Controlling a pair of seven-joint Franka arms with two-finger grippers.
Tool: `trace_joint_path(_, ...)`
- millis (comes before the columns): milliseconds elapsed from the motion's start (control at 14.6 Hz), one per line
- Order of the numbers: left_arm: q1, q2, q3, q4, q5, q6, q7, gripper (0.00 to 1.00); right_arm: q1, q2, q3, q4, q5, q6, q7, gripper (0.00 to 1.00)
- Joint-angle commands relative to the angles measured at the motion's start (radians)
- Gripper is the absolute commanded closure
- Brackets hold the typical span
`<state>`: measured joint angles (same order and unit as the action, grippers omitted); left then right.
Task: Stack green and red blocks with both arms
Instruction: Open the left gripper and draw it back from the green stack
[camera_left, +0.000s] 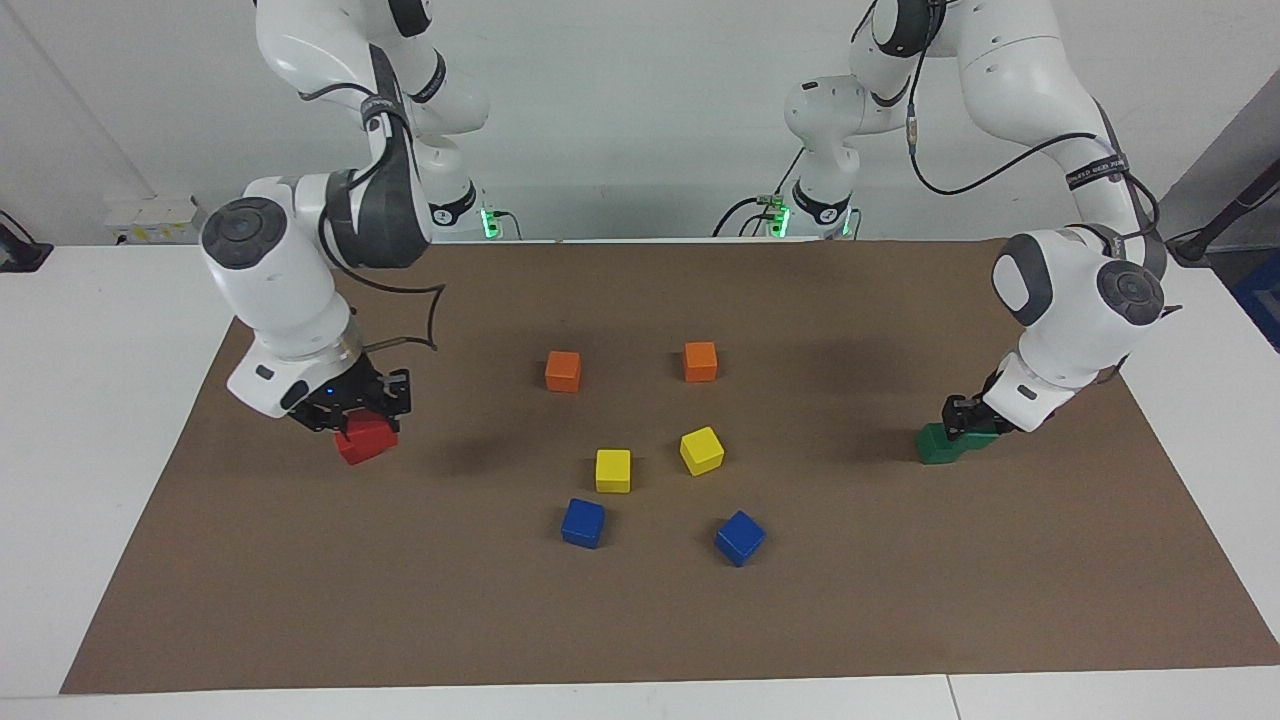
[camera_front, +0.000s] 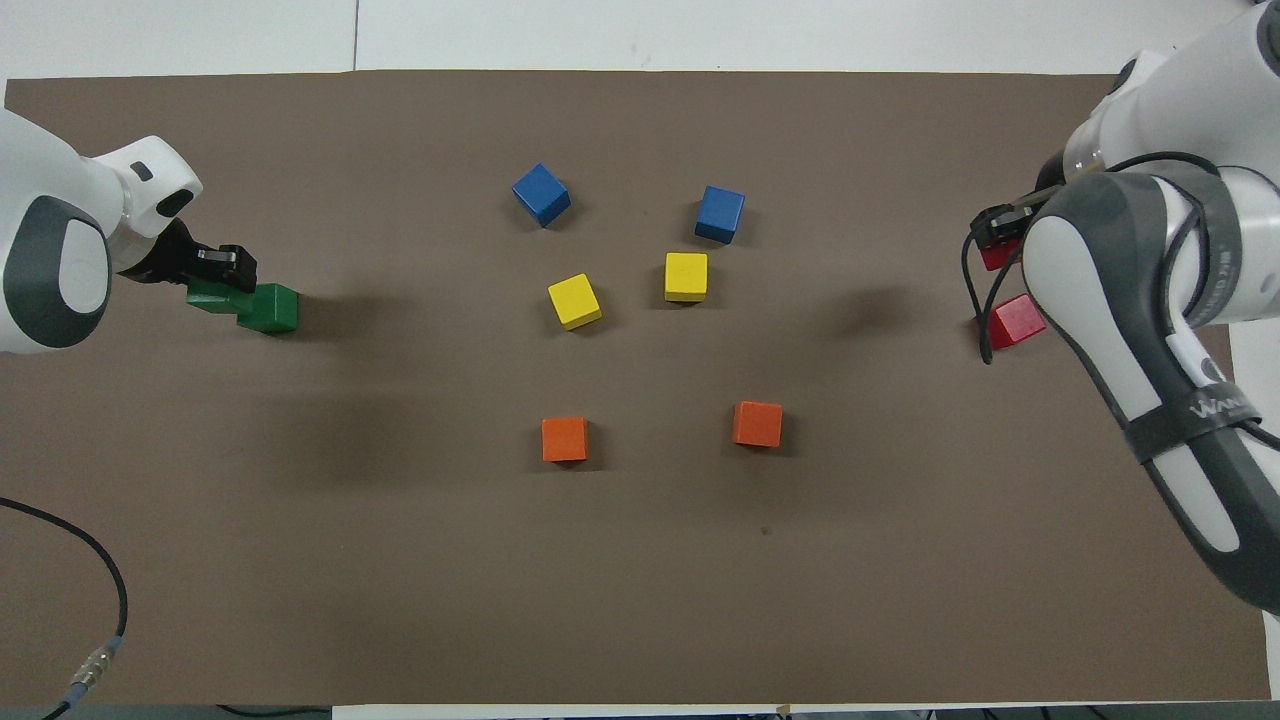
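Observation:
My right gripper (camera_left: 358, 410) (camera_front: 1000, 232) is shut on a red block (camera_left: 371, 430) (camera_front: 994, 257), held high near the second red block (camera_left: 349, 453) (camera_front: 1018, 321) on the brown mat toward the right arm's end. My left gripper (camera_left: 962, 412) (camera_front: 222, 268) is shut on a green block (camera_left: 981, 438) (camera_front: 208, 296), which hangs low right beside the second green block (camera_left: 935, 447) (camera_front: 270, 308) toward the left arm's end. Whether the held green block touches its partner, I cannot tell.
In the middle of the mat (camera_left: 640, 620) sit two orange cubes (camera_left: 563, 371) (camera_left: 700, 361), two yellow cubes (camera_left: 613, 470) (camera_left: 702, 450) and two blue cubes (camera_left: 583, 522) (camera_left: 740, 537). A black cable (camera_front: 95, 560) lies by the mat's corner nearest the left arm.

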<state>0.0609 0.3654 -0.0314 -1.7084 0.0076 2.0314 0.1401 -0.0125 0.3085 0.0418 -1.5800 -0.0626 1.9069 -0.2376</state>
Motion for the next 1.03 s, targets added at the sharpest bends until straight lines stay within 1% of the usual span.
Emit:
trace_joint_path(0,0.008,-0.014,-0.004,-0.028,-0.005,0.027,0.016,1.00,-0.036,-0.002,0.015,-0.011,-0.026,-0.006,-0.086,1.00)
trace_joint_path(343,0.004,-0.014,-0.005,-0.045,-0.018,0.039,-0.046,1.00,-0.069,-0.034,0.016,-0.095,-0.014,0.050,-0.161,1.00)
trace_joint_path(618,-0.004,-0.016,-0.007,-0.060,-0.018,0.046,-0.105,1.00,-0.073,-0.078,0.016,-0.202,0.004,0.058,-0.184,1.00)
trace_joint_path(755,-0.006,-0.016,-0.009,-0.060,-0.018,0.049,-0.109,1.00,-0.087,-0.091,0.016,-0.239,0.004,0.092,-0.228,1.00)
trace_joint_path(961,-0.010,-0.016,-0.009,-0.060,-0.020,0.052,-0.112,1.00,-0.095,-0.106,0.016,-0.284,0.004,0.133,-0.238,1.00)
